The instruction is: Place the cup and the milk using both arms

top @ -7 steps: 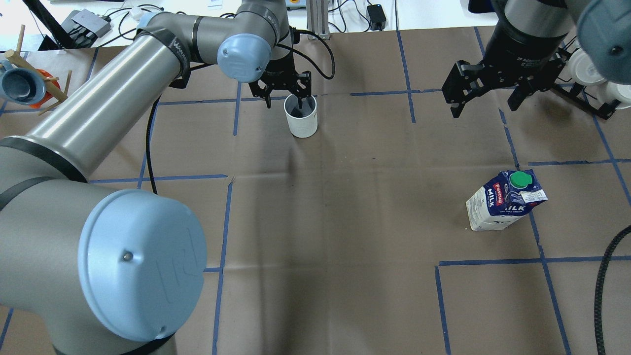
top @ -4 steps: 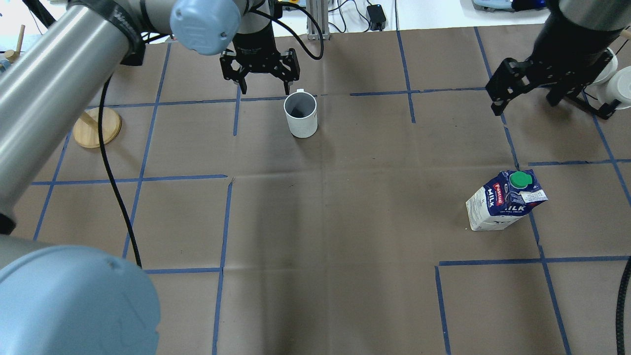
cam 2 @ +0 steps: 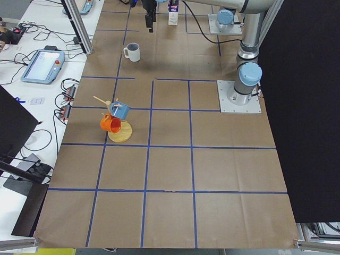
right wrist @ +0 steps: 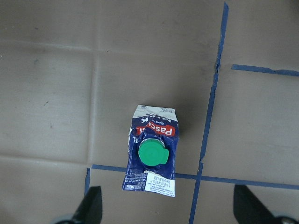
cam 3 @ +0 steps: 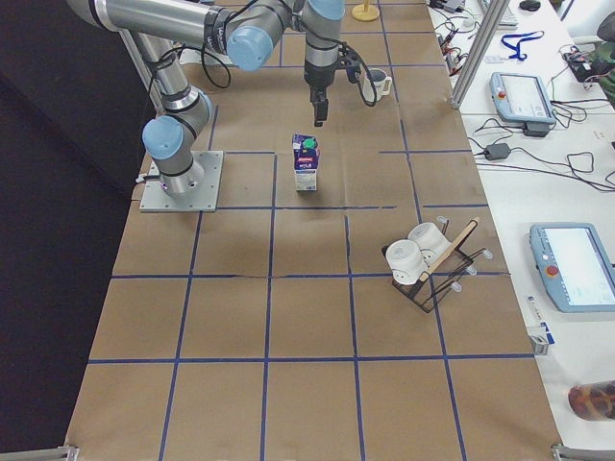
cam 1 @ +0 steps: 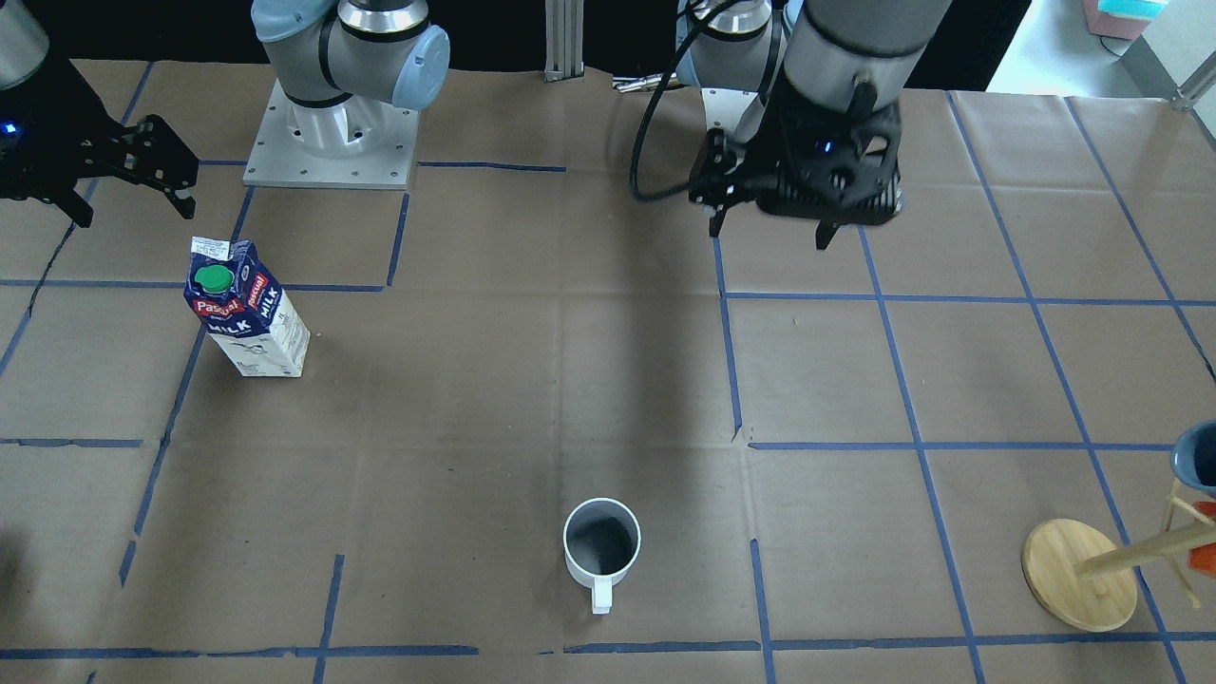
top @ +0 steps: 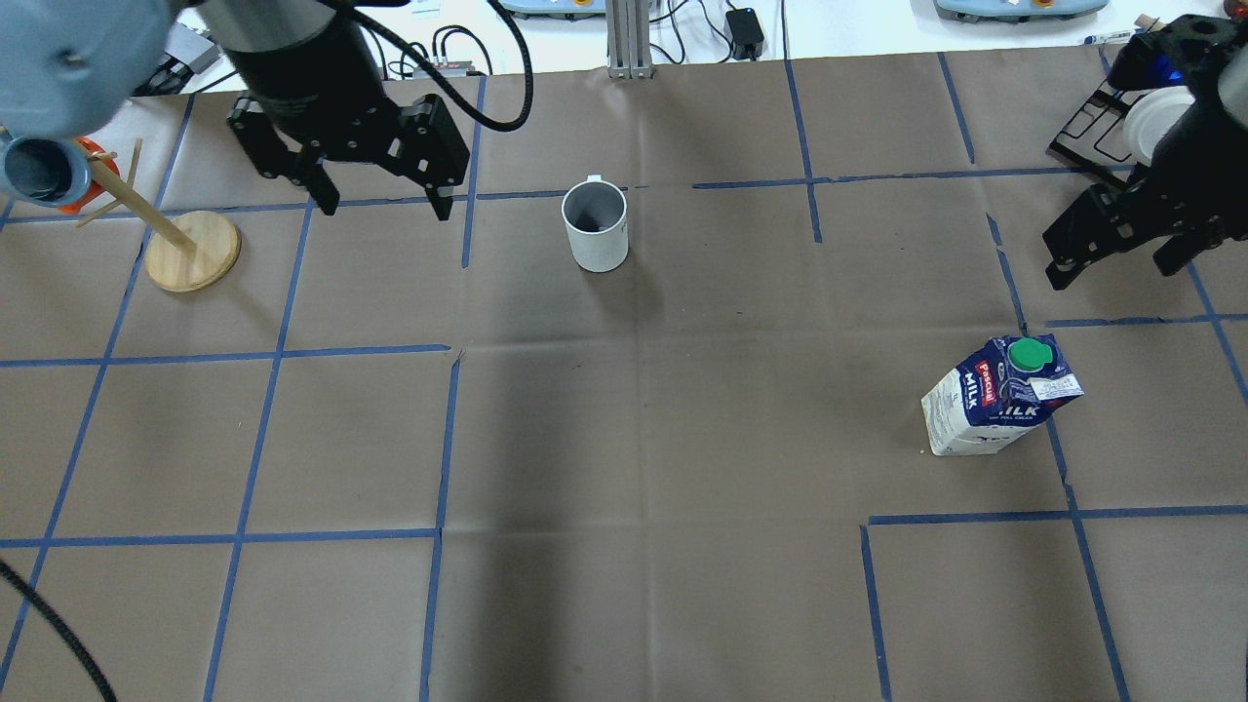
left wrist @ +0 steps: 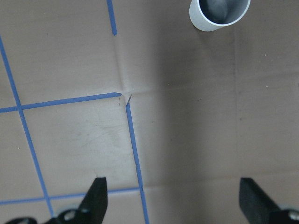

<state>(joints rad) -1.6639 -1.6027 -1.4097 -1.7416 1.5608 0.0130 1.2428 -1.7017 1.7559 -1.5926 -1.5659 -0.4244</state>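
Observation:
The white cup (top: pixel 595 229) stands upright on the brown paper at the far middle, its handle facing away from the robot; it also shows in the front view (cam 1: pixel 601 546) and in the left wrist view (left wrist: pixel 219 14). My left gripper (top: pixel 385 210) is open and empty, raised, left of the cup and clear of it (cam 1: pixel 768 237). The milk (top: pixel 999 395) stands upright with its green cap on top at the right (cam 1: pixel 245 313). My right gripper (top: pixel 1111 275) is open and empty, raised beyond the milk (cam 1: pixel 133 215). The right wrist view looks straight down on the milk (right wrist: pixel 152 154).
A wooden mug tree (top: pixel 190 252) holding a blue and an orange mug stands far left. A black rack with white cups (top: pixel 1150 117) sits far right. Blue tape lines grid the brown paper.
My left gripper has let go of the cup, risen and swung left. My right gripper has moved further right. Cup and milk have not moved.

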